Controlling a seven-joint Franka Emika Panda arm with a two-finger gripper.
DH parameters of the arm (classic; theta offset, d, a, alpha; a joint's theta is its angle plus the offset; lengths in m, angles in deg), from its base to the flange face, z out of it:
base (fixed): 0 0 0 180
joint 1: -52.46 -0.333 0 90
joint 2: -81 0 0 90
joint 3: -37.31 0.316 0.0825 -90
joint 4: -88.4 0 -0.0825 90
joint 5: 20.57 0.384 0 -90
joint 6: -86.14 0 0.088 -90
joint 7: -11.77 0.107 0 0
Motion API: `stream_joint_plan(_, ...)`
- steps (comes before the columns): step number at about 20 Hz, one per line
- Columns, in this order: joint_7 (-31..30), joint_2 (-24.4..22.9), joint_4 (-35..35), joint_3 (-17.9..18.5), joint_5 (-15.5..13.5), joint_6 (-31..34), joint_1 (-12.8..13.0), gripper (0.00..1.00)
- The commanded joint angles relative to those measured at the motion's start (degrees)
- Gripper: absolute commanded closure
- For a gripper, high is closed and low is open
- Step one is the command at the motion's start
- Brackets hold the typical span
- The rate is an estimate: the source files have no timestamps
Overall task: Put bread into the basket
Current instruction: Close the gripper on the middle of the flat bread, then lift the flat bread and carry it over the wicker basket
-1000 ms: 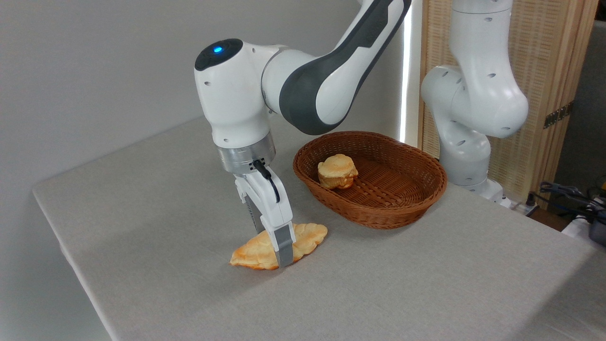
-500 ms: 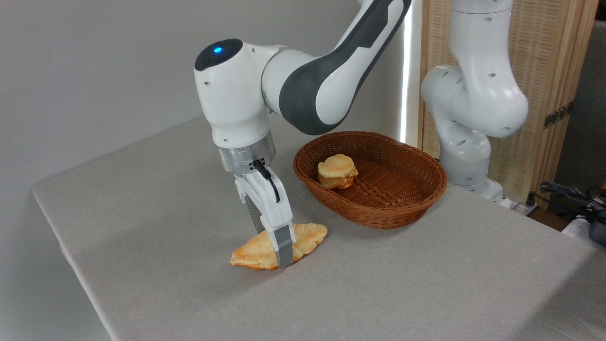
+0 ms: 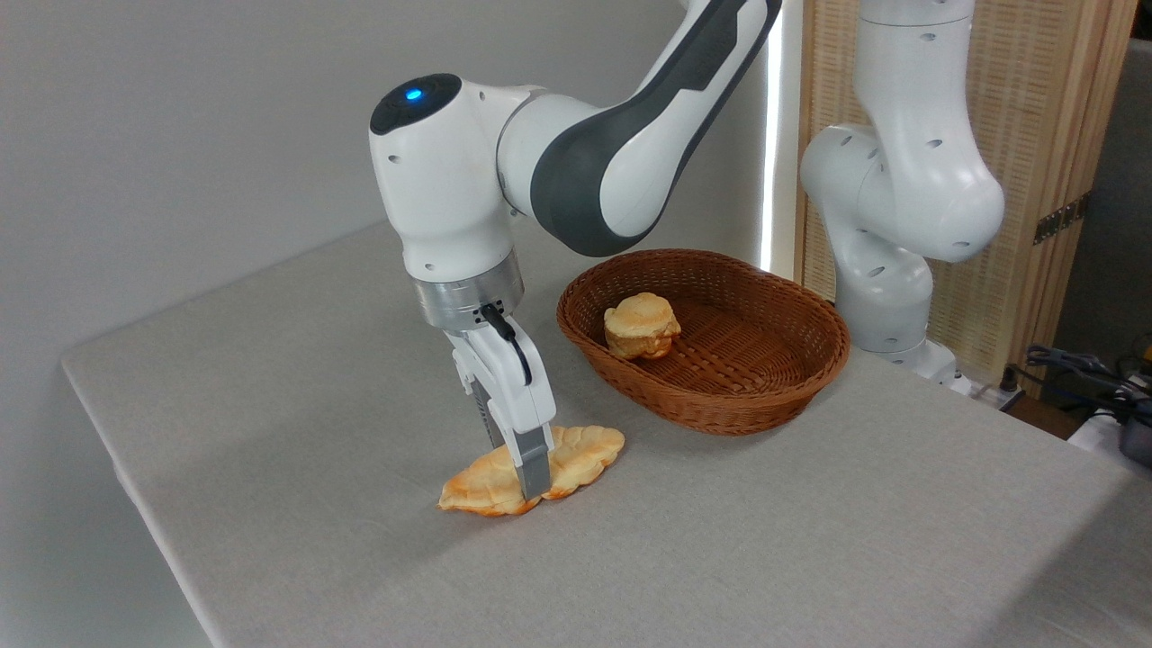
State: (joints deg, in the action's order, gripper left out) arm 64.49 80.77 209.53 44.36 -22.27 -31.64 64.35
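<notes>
Camera view, reading from the left: I see the grey cloth-covered table [image 3: 297, 432], its near edge cut off by the frame. Over its middle the white arm [image 3: 468, 189] comes down with a blue light on its top cap. The gripper [image 3: 522, 472] points straight down onto the bread [image 3: 576, 454], which lies on the table in front of the basket and apart from it. One grey finger pad [image 3: 533, 468] presses the near side of the loaf; the far finger is mostly hidden behind the near one and the loaf, but the jaws are still closing across the bread's middle. The loaf's right end seems slightly raised off the cloth, while its left tip touches it; I cannot be sure of this. Further right stands the basket [image 3: 765, 396], with a small round bun [image 3: 641, 326] lying in its left half. Behind it a second white arm rises out of frame. At the far right edge some cables [image 3: 1089, 378] are cut off and hard to make out. I can read no writing anywhere.
</notes>
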Motion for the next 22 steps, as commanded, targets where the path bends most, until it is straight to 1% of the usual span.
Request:
stream_joint_plan(1,0.5,-0.8,0.0,0.5,0.4,-0.3,0.4,0.37)
stream_joint_plan(3,0.0,-2.2,-0.5,0.5,-0.3,0.3,0.4,0.35)
stream_joint_plan(4,-0.9,-3.1,-0.9,0.5,-0.3,1.6,0.4,0.34)
stream_joint_plan(8,-8.1,-7.6,-1.8,-0.2,-0.3,5.4,1.2,0.30)
stream_joint_plan(10,-9.6,-10.0,-1.8,-0.2,-0.3,8.2,1.8,0.30)
stream_joint_plan(12,-9.9,-12.3,-1.8,-0.2,-0.3,11.0,2.4,0.30)
stream_joint_plan(16,-11.0,-16.2,-1.3,-0.2,-0.3,15.8,2.4,0.30)
stream_joint_plan(17,-11.1,-16.7,-1.2,-0.1,-0.3,16.9,2.4,0.30)
stream_joint_plan(22,-11.9,-18.8,0.7,0.0,-0.2,26.7,2.4,0.30)
